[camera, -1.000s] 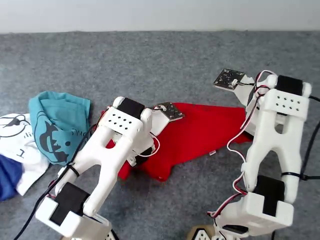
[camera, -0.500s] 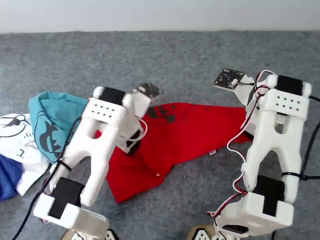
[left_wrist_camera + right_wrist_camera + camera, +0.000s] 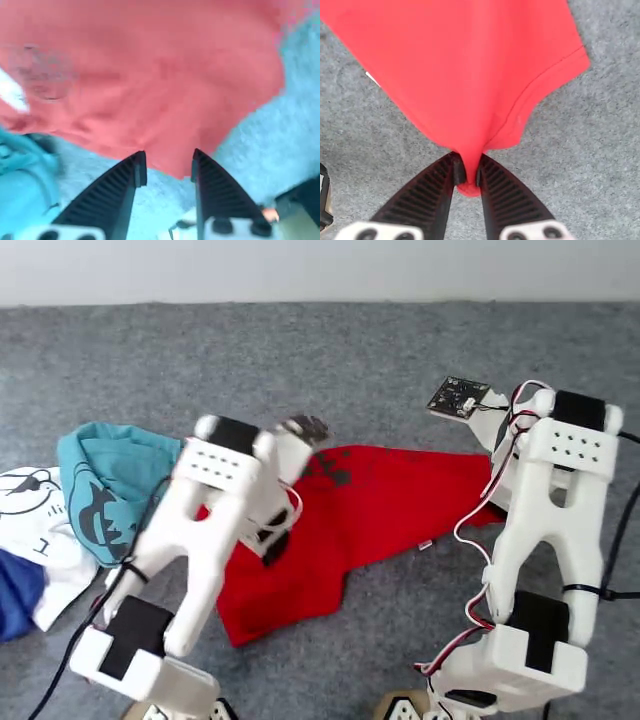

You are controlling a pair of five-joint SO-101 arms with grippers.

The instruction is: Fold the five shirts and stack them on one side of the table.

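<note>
Cloth pinched at 3 o'clock: right gripper [image 3: 467,175] closed tight on a hem fold of the red shirt [image 3: 380,505], spread mid-table. Left gripper [image 3: 167,162] toward the shirt's 8 o'clock edge, jaws apart, gripping nothing. Teal shirt [image 3: 110,485], white shirt [image 3: 30,520] and blue shirt [image 3: 15,595] heaped at 9 o'clock. Bare grey table [image 3: 300,370] open toward 12 o'clock.

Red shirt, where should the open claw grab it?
Probably the pointed corner of the red shirt lying just ahead of the open left gripper, hovering over the table. It lies flat and free there; the right gripper pinches the far end.
</note>
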